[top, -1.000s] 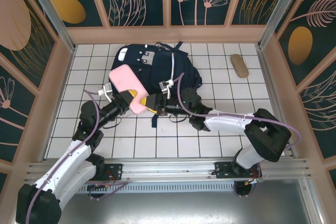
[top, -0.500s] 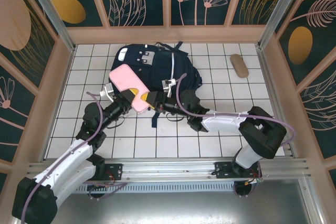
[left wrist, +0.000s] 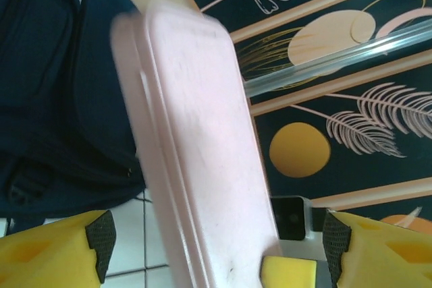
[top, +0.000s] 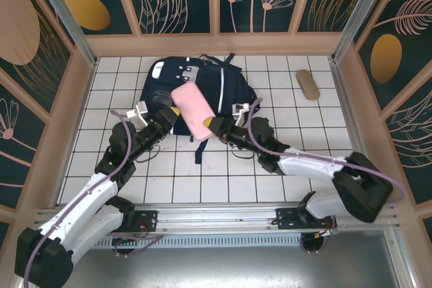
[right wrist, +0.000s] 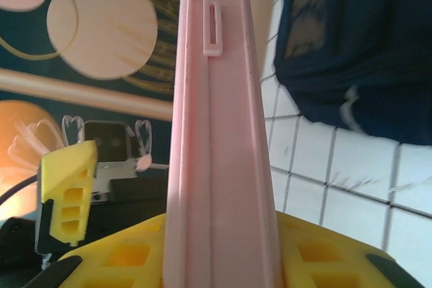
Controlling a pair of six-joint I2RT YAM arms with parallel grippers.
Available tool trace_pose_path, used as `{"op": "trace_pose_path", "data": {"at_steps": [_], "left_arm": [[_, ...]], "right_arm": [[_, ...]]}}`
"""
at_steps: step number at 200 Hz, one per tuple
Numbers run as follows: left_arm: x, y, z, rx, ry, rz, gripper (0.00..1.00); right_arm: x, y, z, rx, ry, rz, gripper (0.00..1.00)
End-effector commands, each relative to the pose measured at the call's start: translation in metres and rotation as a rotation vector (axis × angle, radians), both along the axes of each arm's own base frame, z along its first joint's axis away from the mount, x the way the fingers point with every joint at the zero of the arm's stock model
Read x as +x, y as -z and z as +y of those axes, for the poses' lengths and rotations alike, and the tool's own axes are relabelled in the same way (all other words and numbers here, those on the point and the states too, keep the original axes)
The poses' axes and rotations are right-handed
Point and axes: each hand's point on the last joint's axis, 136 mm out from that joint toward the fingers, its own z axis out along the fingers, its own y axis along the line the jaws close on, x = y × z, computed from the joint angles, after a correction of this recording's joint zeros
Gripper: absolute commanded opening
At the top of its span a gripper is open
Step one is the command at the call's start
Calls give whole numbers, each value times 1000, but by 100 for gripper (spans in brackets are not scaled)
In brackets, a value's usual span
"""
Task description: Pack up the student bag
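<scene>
The student bag (top: 223,89), a large navy backpack, lies flat at the back middle of the tiled floor. A flat pink pouch (top: 193,110) hangs over the bag's front edge. My right gripper (top: 214,126) is shut on the pouch's near right end. The right wrist view shows the pouch (right wrist: 216,133) edge-on, clamped between my yellow fingers (right wrist: 121,261), with the bag (right wrist: 358,45) beyond on the right. My left gripper (top: 167,118) stands open just left of the pouch. In the left wrist view the pouch (left wrist: 196,153) stands between my wide-apart pads (left wrist: 101,244), touching neither.
A small tan oval case (top: 308,84) lies on the tiles at the back right. Patterned walls enclose the floor on three sides. White tiles lie bare to the left and right of the bag (left wrist: 54,99) and in front of both arms.
The left gripper has opened and let go of the pink pouch. The right gripper has shut on it and carried it right, over the bag's front edge.
</scene>
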Motion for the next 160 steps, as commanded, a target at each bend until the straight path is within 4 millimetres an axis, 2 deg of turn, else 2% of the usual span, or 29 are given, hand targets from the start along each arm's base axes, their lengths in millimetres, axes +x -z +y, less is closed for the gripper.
{"op": "trace_pose_path", "data": {"at_steps": [1, 30, 44, 49, 51, 79, 88, 91, 96, 103, 160], "left_arm": [[18, -7, -1, 213, -4, -45, 83], [60, -2, -27, 359, 87, -14, 85], [83, 4, -42, 400, 132, 1, 85], [92, 5, -49, 407, 150, 7, 85], [95, 5, -51, 408, 161, 8, 85], [130, 23, -91, 356, 287, 63, 74], [140, 32, -100, 343, 307, 89, 69], [142, 28, -103, 334, 312, 83, 67], [147, 40, -109, 331, 327, 107, 65], [153, 42, -116, 328, 337, 107, 64], [181, 82, -154, 356, 401, 165, 58]], "right_arm": [[18, -5, -47, -139, 167, -80, 26], [31, -15, -115, -250, 356, -107, 25], [35, -24, -143, -265, 421, -119, 26], [32, -27, -147, -269, 425, -123, 26], [35, -27, -155, -274, 449, -121, 26], [35, -39, -198, -328, 560, -139, 25], [33, -38, -205, -346, 579, -137, 26], [33, -38, -208, -351, 586, -137, 26], [32, -37, -212, -361, 597, -135, 25], [31, -35, -215, -375, 605, -131, 25], [29, -16, -219, -432, 598, -107, 26]]}}
